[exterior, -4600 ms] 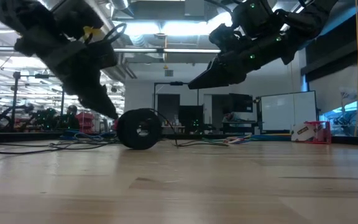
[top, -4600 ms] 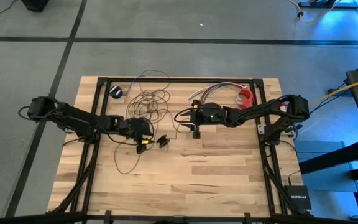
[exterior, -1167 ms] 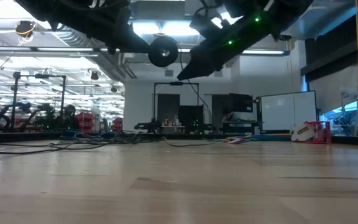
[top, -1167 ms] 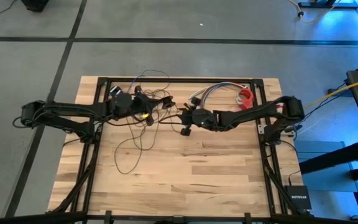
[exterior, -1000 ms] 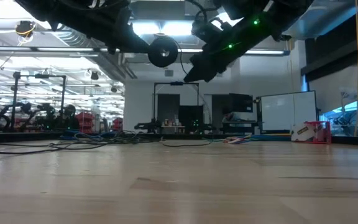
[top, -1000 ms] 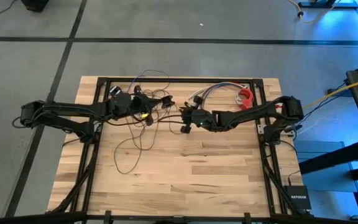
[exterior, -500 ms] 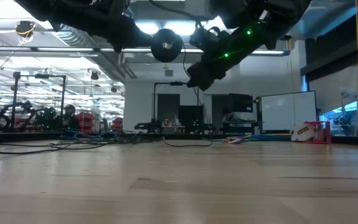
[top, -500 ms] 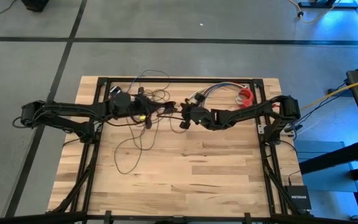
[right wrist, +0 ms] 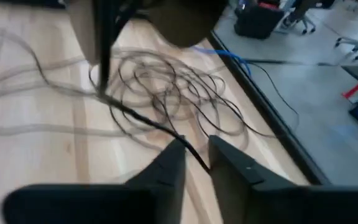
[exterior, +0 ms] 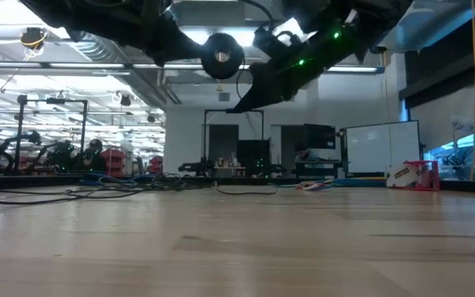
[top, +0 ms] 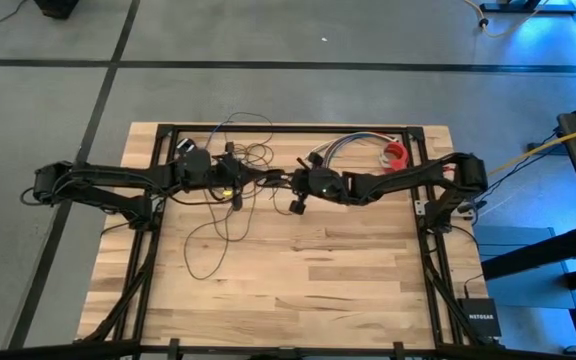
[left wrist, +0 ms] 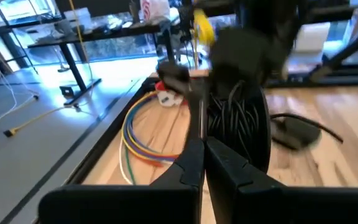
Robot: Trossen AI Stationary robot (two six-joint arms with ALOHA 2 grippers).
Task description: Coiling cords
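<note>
The cords are one thin dark wire. Its loops [top: 238, 152] lie on the table's far left part, and a loose loop [top: 206, 250] trails toward the near edge. Its round black puck [exterior: 221, 56] hangs high above the table by my left gripper [top: 256, 180], which is shut on the wire [left wrist: 201, 121]. My right gripper [top: 290, 186] faces it from the right, fingers [right wrist: 169, 163] apart. A strand [right wrist: 188, 149] runs through the gap; I cannot tell whether they touch it. My left gripper pinches a thin strand of the cord [left wrist: 200, 127] between its two shut fingertips. The fingers lie about level and point toward the table's right. The strand stands up out of the tips. The puck is in the air beside the gripper, clear of the table.
A bundle of multicoloured wires [top: 343, 148] and a red roll [top: 396, 155] lie at the far right of the table. A yellow cable [top: 538, 150] runs off to the right, beyond the table. Bare wood fills the near half [top: 318, 280].
My right gripper has rolled at the wrist beside the left gripper; its fingers now point more steeply down toward the table's left. My left gripper has turned a good deal, and the puck has risen high off the table with it. Both are now well above the table.
</note>
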